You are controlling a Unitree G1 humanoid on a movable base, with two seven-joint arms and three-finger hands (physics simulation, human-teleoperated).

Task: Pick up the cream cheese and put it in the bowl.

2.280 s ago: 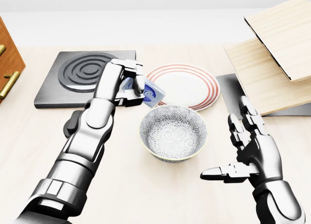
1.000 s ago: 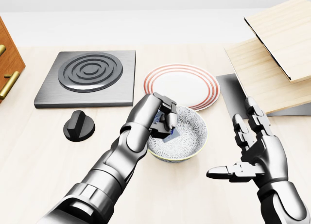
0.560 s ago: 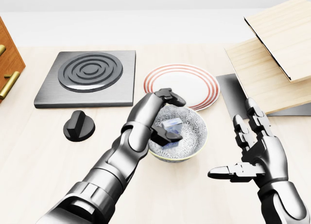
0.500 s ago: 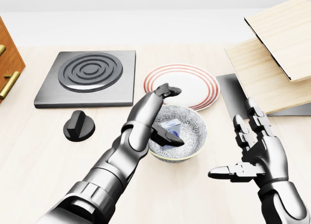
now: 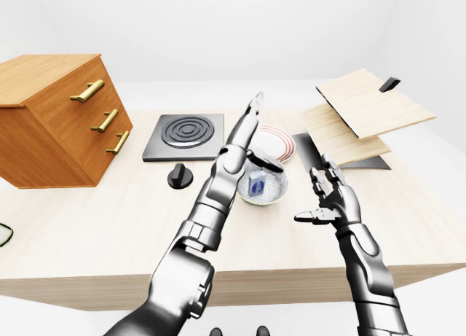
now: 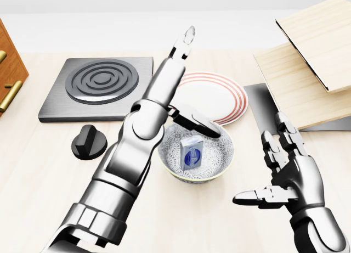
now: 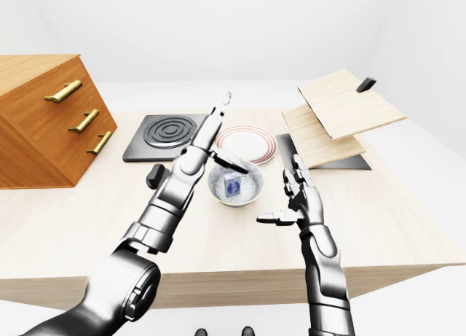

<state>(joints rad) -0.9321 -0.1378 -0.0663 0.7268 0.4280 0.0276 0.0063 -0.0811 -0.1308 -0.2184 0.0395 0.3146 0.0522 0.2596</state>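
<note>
The cream cheese (image 6: 191,152), a small white and blue box, stands inside the patterned bowl (image 6: 222,159) at the middle of the head view. My left hand (image 6: 186,80) is open above the bowl, fingers stretched up toward the top of the view and the thumb (image 6: 197,122) over the bowl's rim. It holds nothing. My right hand (image 6: 277,173) is open and empty to the right of the bowl, palm turned toward it.
A red-rimmed plate (image 6: 219,96) lies just above the bowl. A stove burner (image 6: 98,88) and a black knob (image 6: 89,142) are at the left. A wooden drawer cabinet (image 5: 54,117) stands far left. Wooden boards (image 6: 307,66) on a dark tray are at the right.
My left hand carried the cream cheese into the bowl, let go of it and rose with fingers spread. The box now stands in the bowl. The right hand barely moved.
</note>
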